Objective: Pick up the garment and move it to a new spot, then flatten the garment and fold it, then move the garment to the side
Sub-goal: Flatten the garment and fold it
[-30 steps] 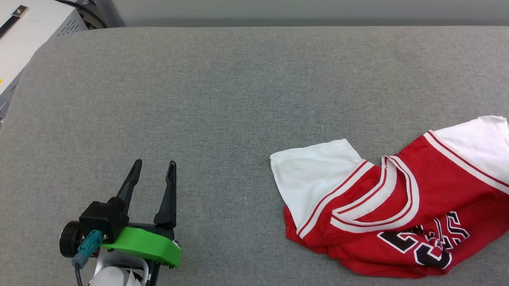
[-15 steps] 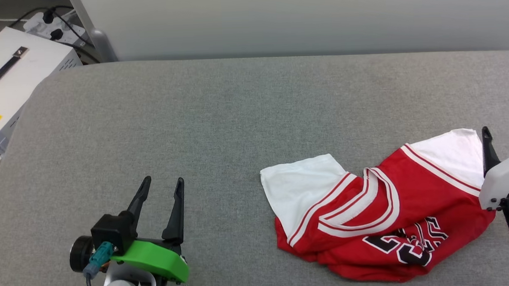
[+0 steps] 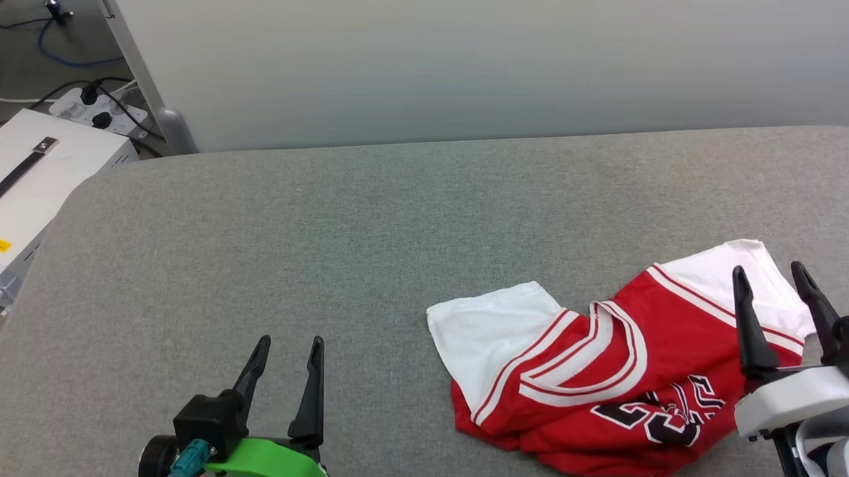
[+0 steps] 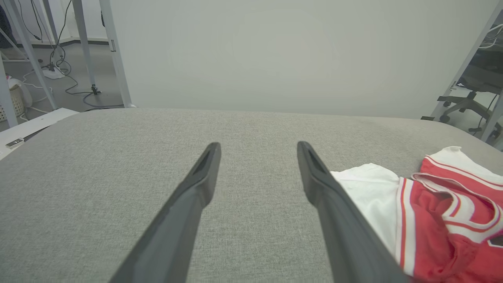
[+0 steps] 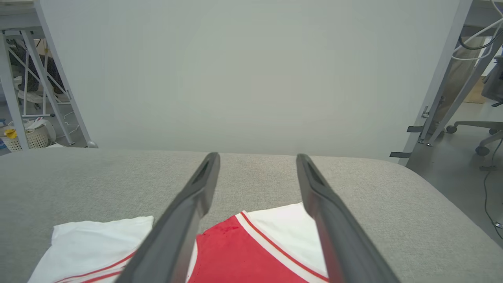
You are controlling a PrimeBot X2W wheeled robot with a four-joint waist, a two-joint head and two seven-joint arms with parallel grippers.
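Since a second earlier the right gripper (image 3: 768, 272) had come up into the head view at the near right, though the camera had also tilted up, so part of that shift was the view's own. Its two long dark fingers (image 3: 749, 325) stood wide apart and held nothing, hanging by the far-right white sleeve of the red jersey garment (image 3: 603, 381) with white short sleeves, striped trim and a black number; whether they touched the cloth could not be told. The left gripper (image 3: 291, 341), at the near left, was likewise spread wide and empty, well apart from the garment. The garment lay crumpled on the near right part of the grey fabric-covered table (image 3: 395, 218), one sleeve spread to the left, the body bunched and tucked under at its near edge. It looked light, limp and probably slick, so it would sag and slide rather than keep its shape. Pinching both shoulder seams beside the collar, one per gripper, seemed the surest hold for flattening.
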